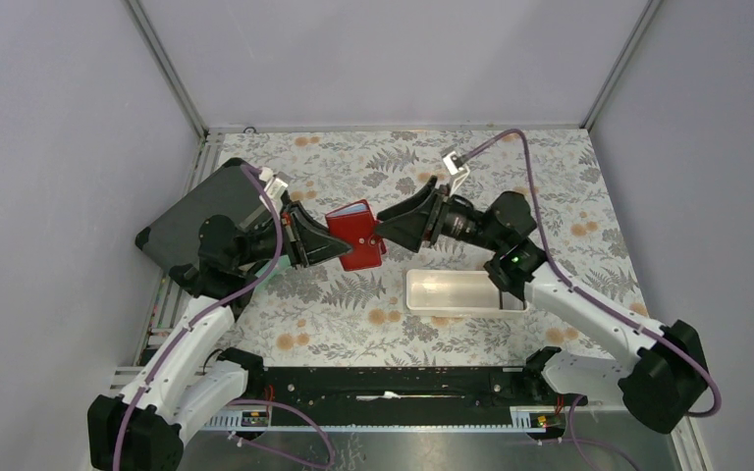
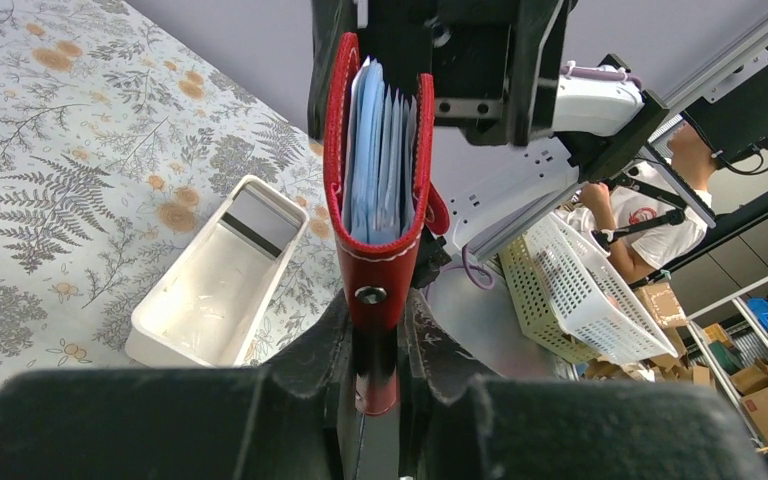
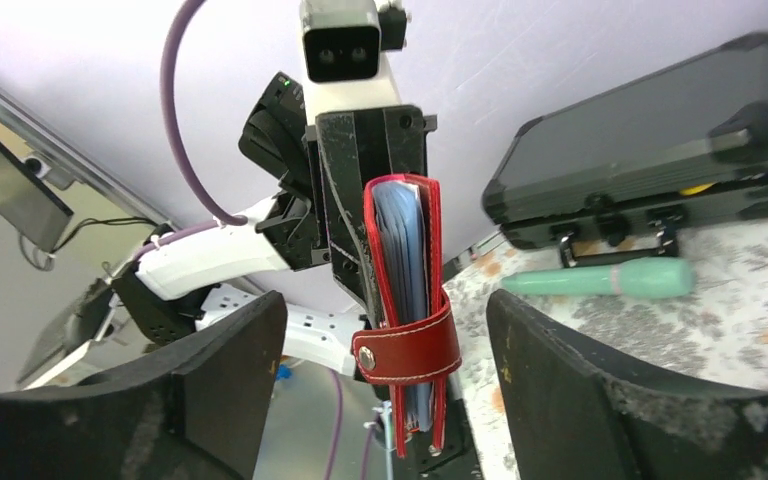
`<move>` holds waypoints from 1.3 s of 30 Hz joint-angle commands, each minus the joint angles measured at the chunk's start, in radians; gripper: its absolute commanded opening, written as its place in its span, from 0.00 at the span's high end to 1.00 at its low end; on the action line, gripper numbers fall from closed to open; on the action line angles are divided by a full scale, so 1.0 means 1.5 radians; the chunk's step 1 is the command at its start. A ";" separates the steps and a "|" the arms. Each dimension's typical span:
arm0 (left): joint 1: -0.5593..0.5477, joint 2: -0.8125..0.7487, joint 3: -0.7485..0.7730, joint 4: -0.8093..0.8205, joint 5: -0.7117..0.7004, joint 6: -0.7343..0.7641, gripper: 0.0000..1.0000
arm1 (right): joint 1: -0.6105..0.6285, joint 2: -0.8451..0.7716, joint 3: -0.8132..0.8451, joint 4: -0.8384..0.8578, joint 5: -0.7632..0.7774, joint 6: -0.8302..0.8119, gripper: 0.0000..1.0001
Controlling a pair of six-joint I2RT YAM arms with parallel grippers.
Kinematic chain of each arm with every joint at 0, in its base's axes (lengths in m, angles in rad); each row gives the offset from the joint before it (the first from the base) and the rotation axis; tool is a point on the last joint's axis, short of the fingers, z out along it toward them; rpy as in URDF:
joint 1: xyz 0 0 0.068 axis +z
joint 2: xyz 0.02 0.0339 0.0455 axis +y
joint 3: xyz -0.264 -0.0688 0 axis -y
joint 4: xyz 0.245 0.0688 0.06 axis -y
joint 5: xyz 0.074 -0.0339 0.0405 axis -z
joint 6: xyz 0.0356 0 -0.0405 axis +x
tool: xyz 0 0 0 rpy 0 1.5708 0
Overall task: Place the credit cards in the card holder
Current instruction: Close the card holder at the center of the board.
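Clamping the red card holder (image 1: 356,234) by one end, the left gripper (image 1: 322,245) holds it in the air above the bench (image 1: 373,329), with light blue credit cards (image 2: 375,150) packed between its two covers. The right gripper (image 1: 385,234) faces it from the opposite side, jaws spread wide to either side of the holder and gripping nothing. A white tray (image 1: 457,291) lies on the bench below the right arm. A dark grey case (image 1: 201,221) sits at the far left.

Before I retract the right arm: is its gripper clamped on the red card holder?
No, the right gripper stands open, fingers clear of the card holder on both sides.
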 commanded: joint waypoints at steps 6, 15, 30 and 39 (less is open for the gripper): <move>0.006 -0.029 0.006 0.061 0.017 -0.009 1.00 | -0.075 -0.046 0.040 -0.101 -0.103 -0.098 0.21; 0.006 -0.022 0.001 0.098 0.029 -0.035 1.00 | -0.076 0.005 0.045 0.002 -0.223 -0.035 0.47; 0.006 -0.010 -0.004 0.123 0.033 -0.053 1.00 | -0.052 0.053 0.054 0.093 -0.240 0.023 0.62; 0.001 -0.006 -0.004 0.124 0.036 -0.054 1.00 | -0.036 0.081 0.067 0.144 -0.236 0.064 0.63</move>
